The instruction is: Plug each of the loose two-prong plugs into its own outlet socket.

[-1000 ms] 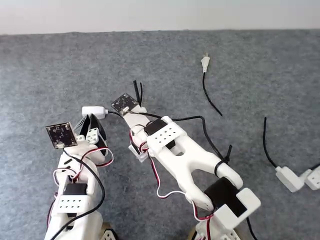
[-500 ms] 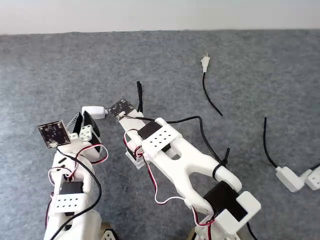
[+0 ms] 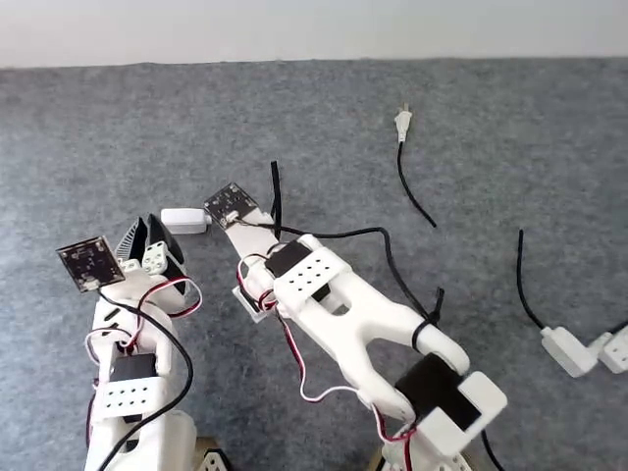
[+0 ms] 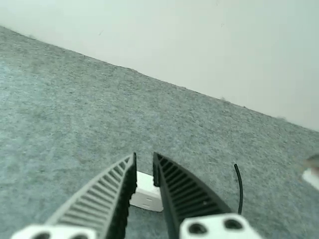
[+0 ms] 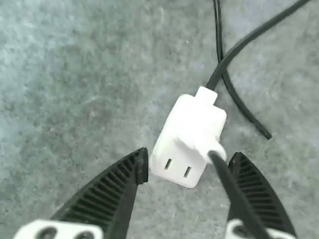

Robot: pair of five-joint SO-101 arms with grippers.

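From above, the white outlet socket (image 3: 184,220) lies on the grey carpet (image 3: 491,147) between both arms, with a loose plug (image 3: 401,122) well apart. In the left wrist view the left pincer (image 4: 144,156) is narrowly apart, the socket just beyond its tips. In the right wrist view the right pincer (image 5: 187,154) is wide apart around the socket's slotted end.

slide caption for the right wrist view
Open right gripper over a white outlet socket and its black cord on grey carpet.
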